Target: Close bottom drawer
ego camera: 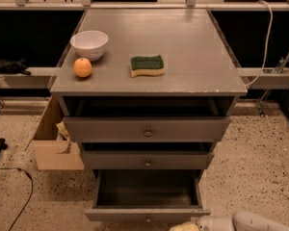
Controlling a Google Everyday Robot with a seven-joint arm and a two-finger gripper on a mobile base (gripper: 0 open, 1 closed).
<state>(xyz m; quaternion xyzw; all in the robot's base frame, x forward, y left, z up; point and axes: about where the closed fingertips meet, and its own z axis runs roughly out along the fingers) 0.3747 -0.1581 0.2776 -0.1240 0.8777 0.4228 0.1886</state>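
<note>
The bottom drawer (147, 213) is the lowest of three grey cabinet drawers. It stands pulled far out, showing its deep grey interior (147, 189). Its front panel sits near the bottom edge of the camera view, with the small knob just showing. My gripper (183, 227) is at the bottom edge, right of centre, just in front of and below the drawer's front panel. Only its pale yellowish tip and white wrist show.
The middle drawer (148, 160) and top drawer (147, 129) are slightly open. On the cabinet top (192, 57) sit a white bowl (89, 44), an orange (82, 67) and a green-yellow sponge (146, 65). A cardboard box (53, 143) stands at the left. A black cable (19, 196) lies on the speckled floor.
</note>
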